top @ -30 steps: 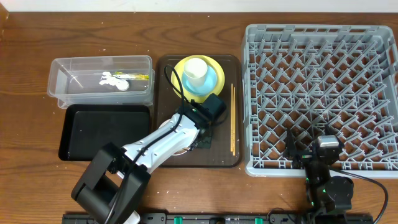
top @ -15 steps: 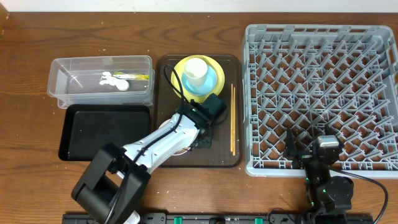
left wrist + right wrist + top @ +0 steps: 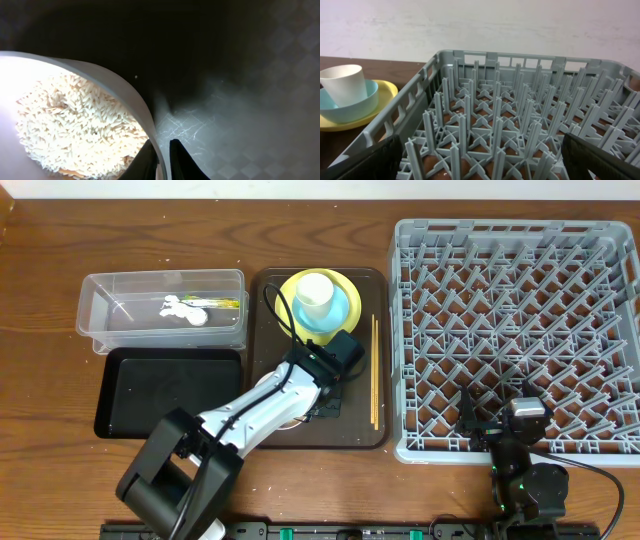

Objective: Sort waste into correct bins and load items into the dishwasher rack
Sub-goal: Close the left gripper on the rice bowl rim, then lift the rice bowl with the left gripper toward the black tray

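Left wrist view: the left gripper [image 3: 161, 143] is clamped on the rim of the white bowl [image 3: 112, 82], one finger inside and one outside. The bowl holds rice [image 3: 70, 125] and sits on the brown tray [image 3: 365, 430].

Right wrist view: the right gripper [image 3: 480, 162] has its jaws wide apart and holds nothing. It hangs at the near edge of the rack [image 3: 515, 330], which stands on the table [image 3: 50, 240].

Overhead:
- The chopsticks [image 3: 374, 370] lie along the brown tray's right side.
- The black tray [image 3: 170, 390] lies just left of the brown tray.
- Beyond the black tray, the tub [image 3: 95, 310] contains the tissue [image 3: 185, 310] and the wrapper [image 3: 220, 302].
- At the brown tray's far end, the cup [image 3: 315, 295] stands in the blue bowl [image 3: 343, 310], which sits on the plate [image 3: 290, 290].
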You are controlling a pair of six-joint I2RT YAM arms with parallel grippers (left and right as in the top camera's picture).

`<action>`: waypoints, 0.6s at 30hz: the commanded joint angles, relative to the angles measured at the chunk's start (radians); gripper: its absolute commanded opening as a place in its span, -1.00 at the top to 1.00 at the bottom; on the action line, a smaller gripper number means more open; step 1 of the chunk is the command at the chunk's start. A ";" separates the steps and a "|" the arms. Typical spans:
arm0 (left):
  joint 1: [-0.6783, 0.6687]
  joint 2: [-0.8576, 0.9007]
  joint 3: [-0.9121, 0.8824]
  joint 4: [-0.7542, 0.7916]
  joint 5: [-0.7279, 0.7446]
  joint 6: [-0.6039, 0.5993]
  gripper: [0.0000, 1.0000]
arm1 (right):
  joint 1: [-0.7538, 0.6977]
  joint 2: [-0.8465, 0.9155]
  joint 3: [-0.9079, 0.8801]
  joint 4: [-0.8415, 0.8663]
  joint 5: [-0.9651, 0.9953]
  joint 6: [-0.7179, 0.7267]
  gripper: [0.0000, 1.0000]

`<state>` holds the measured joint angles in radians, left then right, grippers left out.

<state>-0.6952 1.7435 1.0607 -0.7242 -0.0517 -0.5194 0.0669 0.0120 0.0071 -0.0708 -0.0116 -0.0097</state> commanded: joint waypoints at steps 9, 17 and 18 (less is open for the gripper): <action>0.003 0.020 -0.010 0.000 -0.001 -0.006 0.88 | 0.009 -0.003 -0.002 -0.004 -0.004 -0.006 -0.98; 0.004 -0.057 0.043 -0.050 -0.001 0.014 0.88 | 0.009 -0.003 -0.002 -0.004 -0.004 -0.006 -0.99; 0.005 -0.076 0.045 -0.052 -0.001 0.014 0.88 | 0.009 -0.003 -0.002 -0.004 -0.004 -0.006 -0.99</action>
<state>-0.6949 1.7325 1.0714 -0.7692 -0.0544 -0.5190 0.0669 0.0120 0.0071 -0.0708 -0.0116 -0.0097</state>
